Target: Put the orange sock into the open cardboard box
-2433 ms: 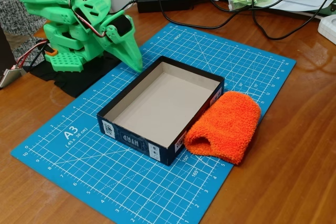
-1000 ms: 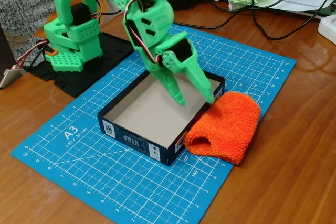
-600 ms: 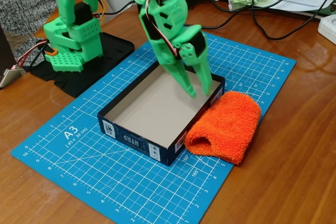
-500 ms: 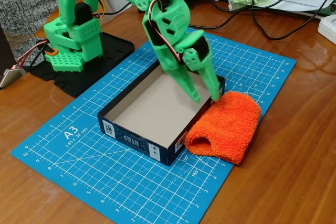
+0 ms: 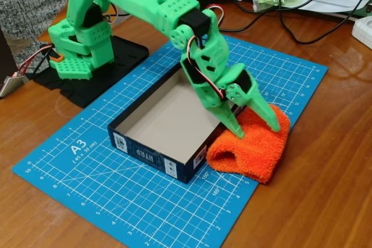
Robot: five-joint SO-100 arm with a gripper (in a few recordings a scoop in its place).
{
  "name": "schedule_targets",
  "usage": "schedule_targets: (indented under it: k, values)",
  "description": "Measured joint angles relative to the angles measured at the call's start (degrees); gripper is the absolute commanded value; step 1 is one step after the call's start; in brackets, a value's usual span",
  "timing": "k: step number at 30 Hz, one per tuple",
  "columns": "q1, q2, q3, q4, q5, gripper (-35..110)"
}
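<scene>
Green arm reaching down onto the sock beside the box.

The gripper (image 5: pixel 256 127) has its two fingers spread, both tips pressing into the orange sock (image 5: pixel 251 143), which lies on the blue cutting mat (image 5: pixel 116 196) touching the right wall of the open cardboard box (image 5: pixel 152 156).

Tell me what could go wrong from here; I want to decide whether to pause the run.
The open gripper straddles the orange sock near its edge beside the open cardboard box. It may pinch only loose fuzz, so the sock could slip. The finger nearest the box wall might also catch or nudge the box.
</scene>
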Motion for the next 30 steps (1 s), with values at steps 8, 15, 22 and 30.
schedule_targets:
  k: [8, 15, 22, 30]
  values:
    - [-0.35, -3.96, -5.36, 2.99, -2.64, 0]
    - [-0.53, -5.27, -8.79, 5.71, -1.05, 0]
    - [-0.62, -5.62, -15.21, 10.37, 1.41, 0]
    - [-0.88, -4.75, -20.39, 12.74, 1.49, 0]
